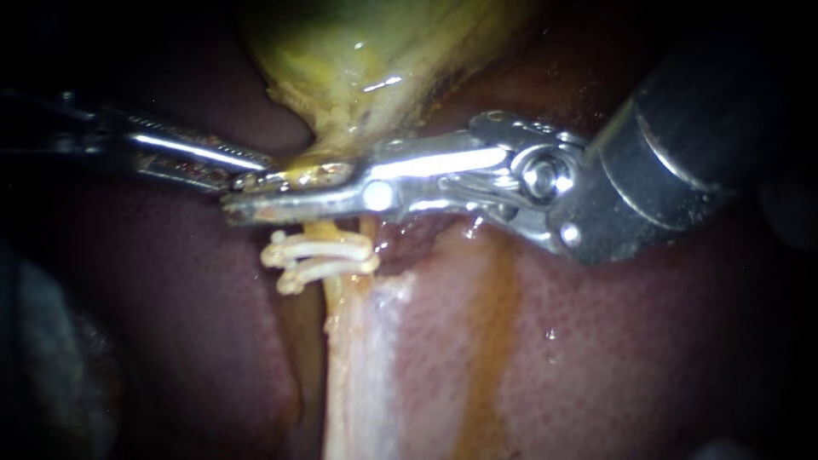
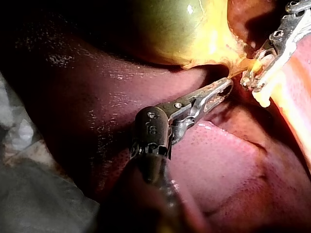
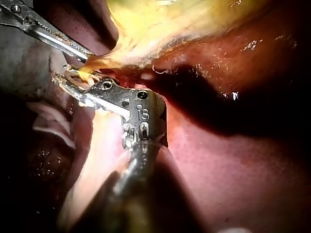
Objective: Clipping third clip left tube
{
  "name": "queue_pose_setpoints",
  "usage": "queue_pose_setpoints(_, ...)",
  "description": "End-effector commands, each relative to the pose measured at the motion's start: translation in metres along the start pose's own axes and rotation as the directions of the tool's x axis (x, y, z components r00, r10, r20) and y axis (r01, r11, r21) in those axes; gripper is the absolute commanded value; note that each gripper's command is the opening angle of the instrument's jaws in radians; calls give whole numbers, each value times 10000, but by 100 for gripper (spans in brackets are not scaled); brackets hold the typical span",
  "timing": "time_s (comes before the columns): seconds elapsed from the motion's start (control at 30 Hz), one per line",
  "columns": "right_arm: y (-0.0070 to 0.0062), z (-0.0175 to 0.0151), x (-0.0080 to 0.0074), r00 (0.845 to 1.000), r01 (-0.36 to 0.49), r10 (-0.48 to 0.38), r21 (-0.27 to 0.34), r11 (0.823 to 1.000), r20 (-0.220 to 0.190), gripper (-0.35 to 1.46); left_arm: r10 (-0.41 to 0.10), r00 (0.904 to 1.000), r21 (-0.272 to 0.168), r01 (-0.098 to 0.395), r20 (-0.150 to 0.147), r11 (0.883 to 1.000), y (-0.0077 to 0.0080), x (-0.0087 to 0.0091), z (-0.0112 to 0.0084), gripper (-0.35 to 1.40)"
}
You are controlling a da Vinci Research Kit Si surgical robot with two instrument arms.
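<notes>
Liver (image 1: 639, 341), dark red, finely stippled and wet, lies behind everything you are working on. Your right instrument (image 1: 247, 207), a bright steel tip on a broad hinged head, lies crosswise over the left tube (image 1: 345, 341). It sits just above the two clips (image 1: 324, 249) already on the tube and just below the neck of the gallbladder (image 1: 358, 60). I cannot tell whether it has closed on the tube, because metal and tissue overlap there in every view. Your left instrument (image 1: 256, 176) is slimmer and ridged along its jaws. Those jaws are closed on the yellow tissue at the gallbladder's neck, which seems to hold the tube taut for you.

As I read it, the step is well on but not finished. Two clips sit on the tube, touching each other, and no third one shows seated. What remains, I think, is to squeeze the clip home in the short stretch above them, then let go and draw back.

The clips are pale, cream-coloured slim bars with rounded ends, lying across the tube. The tube is a soft, slick, whitish-yellow cord that runs from under the steel tip down across the liver. Beside it, on your right instrument's side, an orange band (image 1: 486, 341) runs the same way. The gallbladder is yellow-green and glistening, with ragged fatty tissue at its neck.
</notes>
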Motion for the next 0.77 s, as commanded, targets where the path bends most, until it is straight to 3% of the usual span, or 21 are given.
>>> queue_pose_setpoints(0.03, 0, 1, 0, 9999, -129, 129, 10, 9999, 1, -24, -3, 10000, 1, 3, 3, 10000, 0, 0, 0, -35)
queue_pose_setpoints(0.1, -1, -2, -1, 9985, -541, 541, 20, 9985, 10, -35, -3, 10000, 2, 3, 3, 10000, 0, 0, 0, -35)
queue_pose_setpoints(0.2, -1, -5, -2, 9960, -893, 893, 45, 9960, -5, -35, -2, 10000, 2, 2, 3, 10000, 0, 0, 0, -35)
queue_pose_setpoints(0.77, 0, -6, -6, 9962, -869, 869, 37, 9962, 43, -35, 5, 10000, 8, -5, 1, 10000, -2, -1, 2, -35)
